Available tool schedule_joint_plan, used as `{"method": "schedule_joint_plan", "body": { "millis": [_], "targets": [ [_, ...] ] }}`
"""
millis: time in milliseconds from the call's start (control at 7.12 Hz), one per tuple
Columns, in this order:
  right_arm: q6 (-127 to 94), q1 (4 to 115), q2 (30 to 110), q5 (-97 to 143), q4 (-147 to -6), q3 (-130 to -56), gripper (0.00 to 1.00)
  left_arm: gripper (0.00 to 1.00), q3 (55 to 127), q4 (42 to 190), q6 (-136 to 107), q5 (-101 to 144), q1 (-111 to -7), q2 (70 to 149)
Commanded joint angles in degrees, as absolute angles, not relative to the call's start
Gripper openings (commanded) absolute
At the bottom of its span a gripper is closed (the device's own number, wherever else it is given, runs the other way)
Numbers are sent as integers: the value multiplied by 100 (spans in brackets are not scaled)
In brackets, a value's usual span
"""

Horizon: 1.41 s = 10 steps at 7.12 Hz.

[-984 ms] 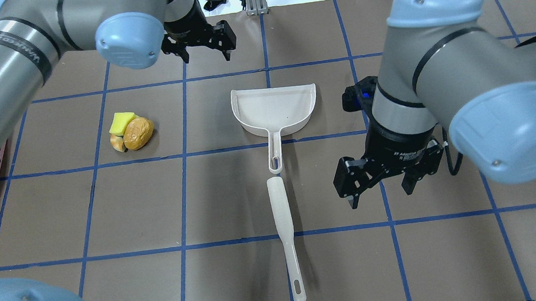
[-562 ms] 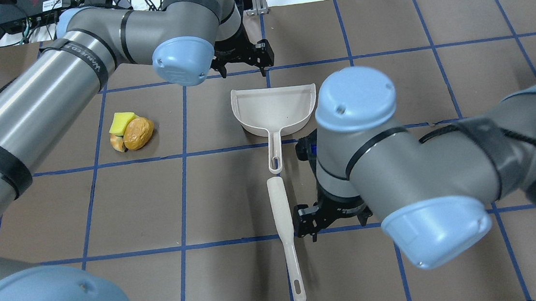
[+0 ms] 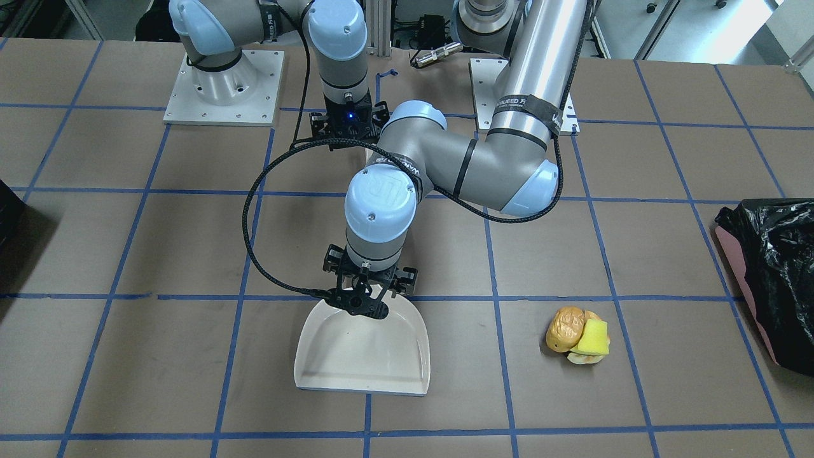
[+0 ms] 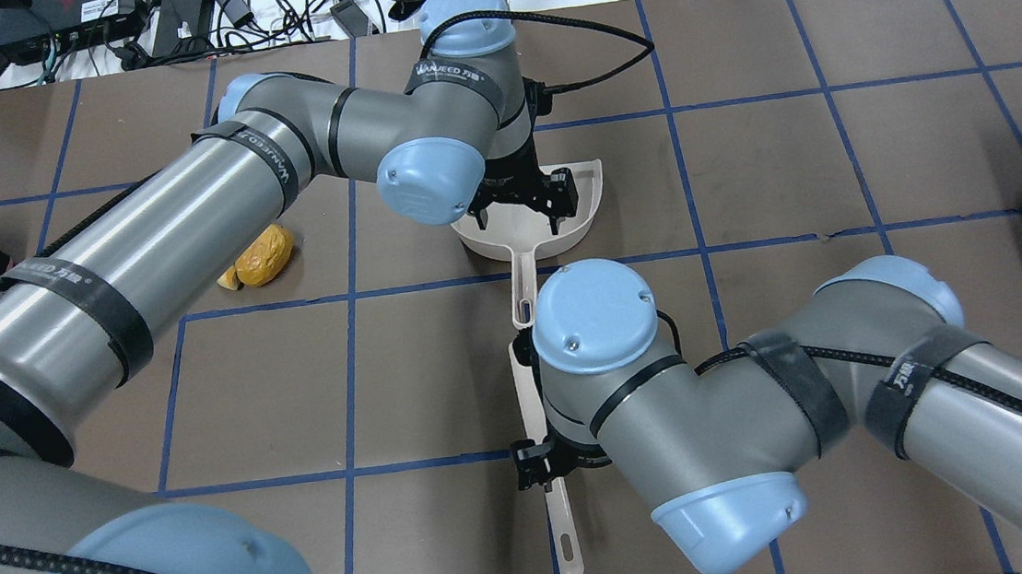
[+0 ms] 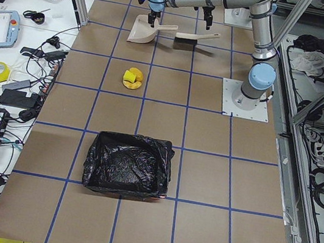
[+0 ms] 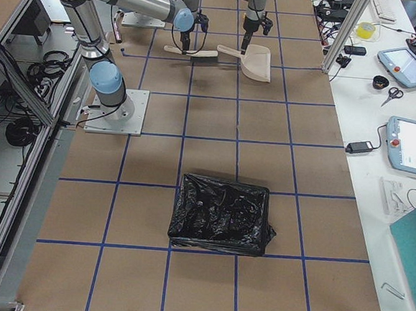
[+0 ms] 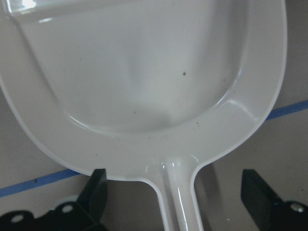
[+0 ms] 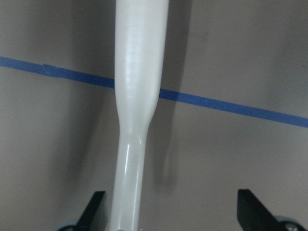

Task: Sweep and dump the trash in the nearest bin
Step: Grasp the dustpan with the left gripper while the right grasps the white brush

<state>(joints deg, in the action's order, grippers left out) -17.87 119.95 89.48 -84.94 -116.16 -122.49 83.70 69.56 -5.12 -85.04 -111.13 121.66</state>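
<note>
The trash (image 3: 575, 334) is a golden-brown lump, a yellow block and a pale scrap, lying in a small pile; my left arm partly hides it in the overhead view (image 4: 263, 253). The bin (image 3: 772, 280) has a pink side and a black bag and stands at the table's left end (image 5: 128, 165). My left gripper (image 4: 518, 212) is open over the white dustpan (image 4: 586, 197), and its fingers (image 7: 96, 190) straddle the root of the handle. My right gripper (image 4: 553, 468) is open over the white brush handle (image 8: 137, 72), which lies close to one finger (image 8: 94, 209).
Brown table (image 4: 833, 157) has a blue tape grid. Another black-bagged container (image 6: 221, 214) stands at the table's right end. The dustpan handle (image 4: 522, 286) and the brush (image 4: 566, 527) lie end to end mid-table. Cables and devices (image 4: 172, 11) lie beyond the far edge.
My left gripper has moved right and nearer, from the far side to over the dustpan. My right gripper has moved left and nearer, to over the brush handle. Both stay open.
</note>
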Motion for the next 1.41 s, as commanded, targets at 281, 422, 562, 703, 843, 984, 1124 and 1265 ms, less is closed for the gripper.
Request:
{"method": "schedule_joint_plan", "body": {
  "millis": [281, 422, 562, 703, 843, 984, 1124, 1265],
  "targets": [
    [-2074, 12436, 8534, -8490, -12199, -12322, 81, 100, 8551, 7708, -545, -8516, -11346, 12059],
    [-2083, 12445, 8543, -8482, -12208, -12409, 77, 100, 8700, 7612, -615, -8499, -11347, 12059],
    [-2083, 12445, 8534, -8490, -12208, -12445, 66, 100, 8762, 7594, -615, -8508, -11347, 12067],
    [-2179, 12480, 8543, -8499, -12191, -12445, 61, 83, 8763, 7594, -615, -8490, -11347, 12024],
    [-2197, 12585, 8526, -8499, -12147, -12445, 46, 39, 8763, 7594, -615, -8482, -11347, 12023],
    [-2267, 12595, 8525, -8508, -12129, -12445, 29, 12, 8745, 7602, -624, -8473, -11347, 12023],
    [-2285, 12586, 8525, -8508, -12120, -12445, 5, 0, 8728, 7603, -633, -8464, -11355, 12015],
    [-2285, 12586, 8508, -8517, -12120, -12445, 0, 0, 8710, 7611, -642, -8429, -11347, 12006]
  ]
}}
